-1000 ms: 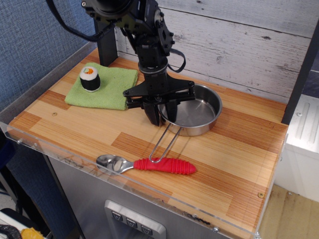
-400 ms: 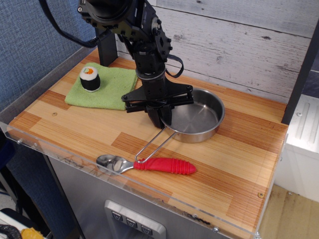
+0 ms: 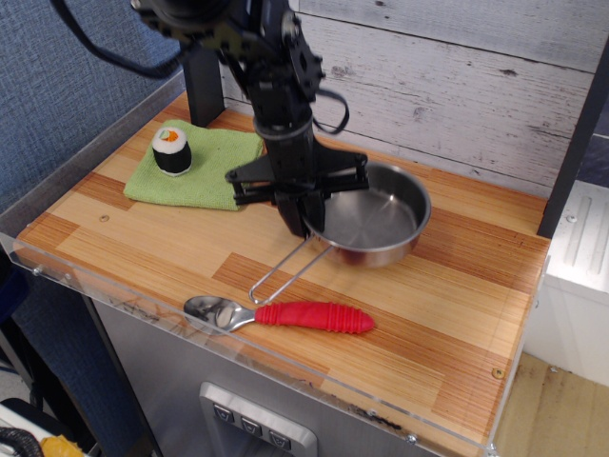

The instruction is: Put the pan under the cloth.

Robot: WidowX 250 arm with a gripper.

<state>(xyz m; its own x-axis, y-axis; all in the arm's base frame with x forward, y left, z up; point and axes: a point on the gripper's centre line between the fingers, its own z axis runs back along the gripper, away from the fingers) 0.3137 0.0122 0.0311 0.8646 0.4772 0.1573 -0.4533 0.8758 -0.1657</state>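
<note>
One hand [image 3: 306, 223]: fingers pinching the near-left rim of the pan, beside the handle's root.
Pan [image 3: 373, 224]: shiny steel, tilted, its near side clear of the table (red reflection beneath); wire-loop handle slants down-left toward the spoon.
Cloth [image 3: 205, 167]: light green, flat at the back left, apart from the pan.
Sushi roll [image 3: 171, 149]: upright on the cloth.
Spoon [image 3: 285, 313]: red-handled, near the front edge.
Table [image 3: 447, 314]: wood-striped.

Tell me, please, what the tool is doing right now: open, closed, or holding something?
Tool: closed on the near-left rim of the pan, which appears lifted slightly off the table.
</note>
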